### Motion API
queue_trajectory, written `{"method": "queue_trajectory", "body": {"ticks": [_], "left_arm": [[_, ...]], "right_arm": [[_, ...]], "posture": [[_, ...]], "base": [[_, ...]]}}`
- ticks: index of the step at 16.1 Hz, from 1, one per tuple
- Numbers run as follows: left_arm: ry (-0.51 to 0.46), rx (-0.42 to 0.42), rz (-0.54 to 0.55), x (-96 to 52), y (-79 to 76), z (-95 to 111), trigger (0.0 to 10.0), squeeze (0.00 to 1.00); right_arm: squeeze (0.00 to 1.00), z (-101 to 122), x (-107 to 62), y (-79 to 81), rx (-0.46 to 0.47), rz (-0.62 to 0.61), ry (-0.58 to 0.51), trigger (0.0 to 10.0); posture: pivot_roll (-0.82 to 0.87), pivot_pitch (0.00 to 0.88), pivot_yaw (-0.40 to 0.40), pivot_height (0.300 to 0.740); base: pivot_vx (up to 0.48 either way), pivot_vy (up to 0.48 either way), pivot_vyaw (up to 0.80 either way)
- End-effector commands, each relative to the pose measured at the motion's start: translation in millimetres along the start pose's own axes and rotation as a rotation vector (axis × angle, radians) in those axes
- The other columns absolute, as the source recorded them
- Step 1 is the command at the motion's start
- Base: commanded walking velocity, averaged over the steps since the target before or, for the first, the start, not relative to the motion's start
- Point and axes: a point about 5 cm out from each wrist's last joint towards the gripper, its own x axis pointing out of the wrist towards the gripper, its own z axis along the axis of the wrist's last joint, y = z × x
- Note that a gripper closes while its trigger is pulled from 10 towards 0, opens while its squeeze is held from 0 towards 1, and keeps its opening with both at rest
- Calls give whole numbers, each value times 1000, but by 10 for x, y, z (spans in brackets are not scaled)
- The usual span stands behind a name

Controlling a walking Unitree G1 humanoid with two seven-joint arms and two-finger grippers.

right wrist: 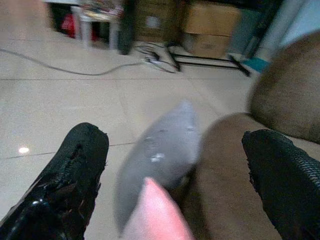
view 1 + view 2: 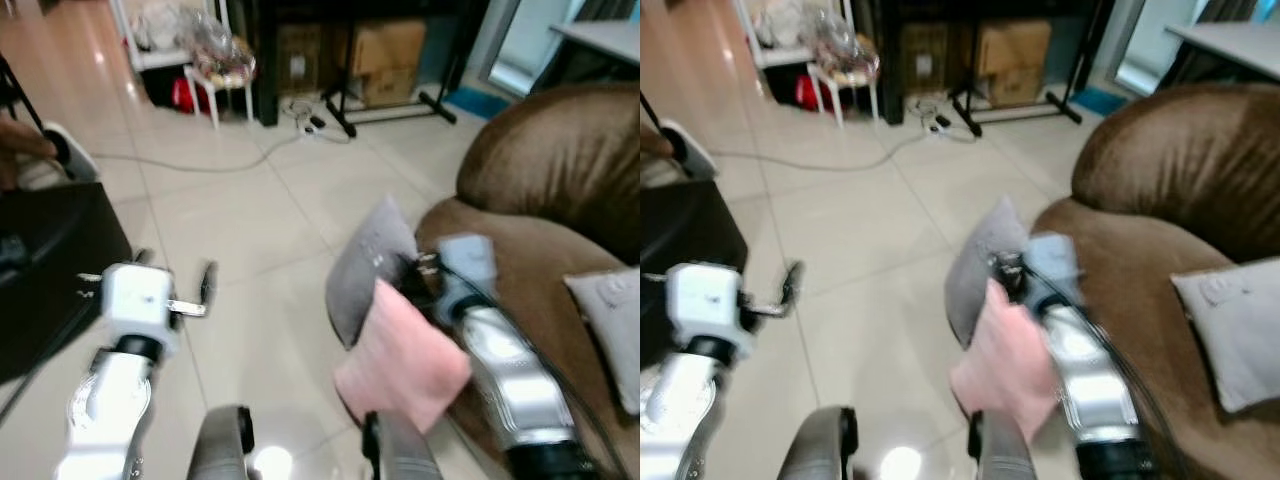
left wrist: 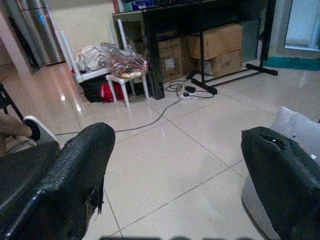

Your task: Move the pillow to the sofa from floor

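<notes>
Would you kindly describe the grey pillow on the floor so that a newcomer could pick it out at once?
Start at the brown sofa on the robot's right. Against its front edge, two cushions stand on the tiled floor. The grey pillow is the farther one, partly behind the pink pillow, unlike the pale cushion on the seat.

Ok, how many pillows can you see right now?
3. A grey pillow leans against the sofa's front, a pink pillow sits just before it by the right gripper, and a light grey pillow lies on the sofa seat. More may be hidden.
</notes>
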Motion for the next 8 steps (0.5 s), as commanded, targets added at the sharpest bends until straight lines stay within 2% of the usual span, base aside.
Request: {"method": "queue_trajectory", "body": {"ticks": [1,2,3,8], "left_arm": [[4,23,27,-18,91,-2,10000,980],[4,23,27,-18,91,-2,10000,980],[3,24,25,-14,92,-2,10000,980],[-1,30,19,-1,80,2,10000,953]], "right_arm": [[969,66,33,121,0,33,-12,10000],[969,65,33,122,0,32,-10,10000],[0,62,38,125,-1,29,-6,10000],[0,60,45,116,9,29,0,10000]], "posture": [[-22,0,-43,577],[-21,0,-45,577],[-22,0,-45,577],[-19,0,-49,577]], "base": [[390,0,0],[390,0,0],[394,0,0],[379,0,0]]}}
